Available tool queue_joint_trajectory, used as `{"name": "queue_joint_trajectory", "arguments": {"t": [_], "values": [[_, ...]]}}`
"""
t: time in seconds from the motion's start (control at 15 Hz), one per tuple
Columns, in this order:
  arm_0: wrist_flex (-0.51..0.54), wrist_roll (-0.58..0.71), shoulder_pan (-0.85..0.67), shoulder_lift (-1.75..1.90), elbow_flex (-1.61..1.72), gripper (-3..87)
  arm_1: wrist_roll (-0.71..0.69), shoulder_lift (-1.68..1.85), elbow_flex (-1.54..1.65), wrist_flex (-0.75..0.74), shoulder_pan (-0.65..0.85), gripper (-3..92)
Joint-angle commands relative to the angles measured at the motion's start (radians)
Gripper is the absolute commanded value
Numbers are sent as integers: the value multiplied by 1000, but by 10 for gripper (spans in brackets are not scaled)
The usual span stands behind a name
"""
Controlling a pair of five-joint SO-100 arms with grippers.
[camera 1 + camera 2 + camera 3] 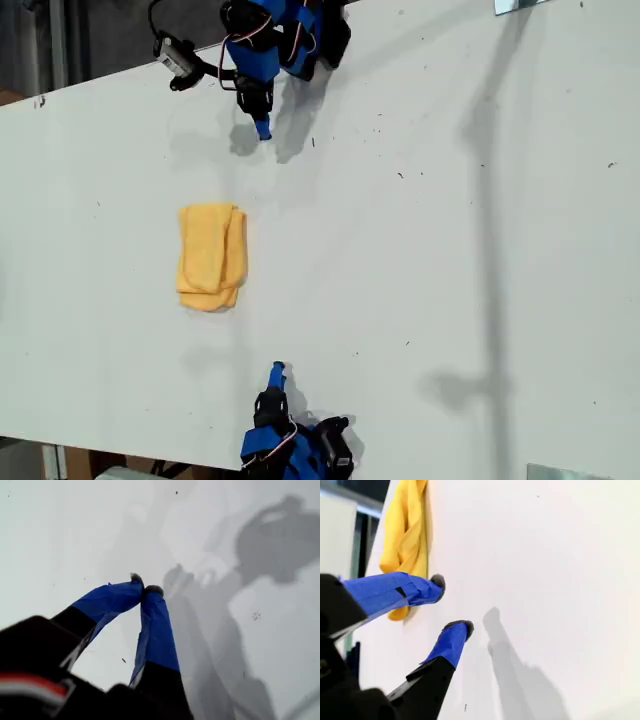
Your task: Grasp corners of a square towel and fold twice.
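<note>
Toward the exterior view's left, the square towel point(211, 257) lies folded into a narrow stack on the white table point(450, 250); we judge it soft, light and floppy, best pinched at a hemmed corner. Our first gripper point(145, 589) is clenched empty; our second gripper point(451, 605) is parted, empty.

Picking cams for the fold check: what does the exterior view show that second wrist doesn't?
Exterior only: the square towel whole, folded into a small rectangle, and both arms at opposite table edges, clear of it. Second wrist only: my second claw close up, tips apart, empty. Both: the towel and bare white table around it.
</note>
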Motion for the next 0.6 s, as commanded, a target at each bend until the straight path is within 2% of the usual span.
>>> {"name": "queue_joint_trajectory", "arguments": {"t": [0.0, 0.07, 0.13, 0.53], "values": [[11, -186, 17, 9, 5, 105, 32, -12, -8, 6, 25, 0], [11, -95, 14, 9, 5, 104, 32, -12, -8, 3, 23, 0], [9, -77, 17, 9, 5, 104, 37, -12, -8, -2, 21, 0], [9, -78, 14, 9, 5, 104, 38, -12, -5, -17, 18, 0]]}}
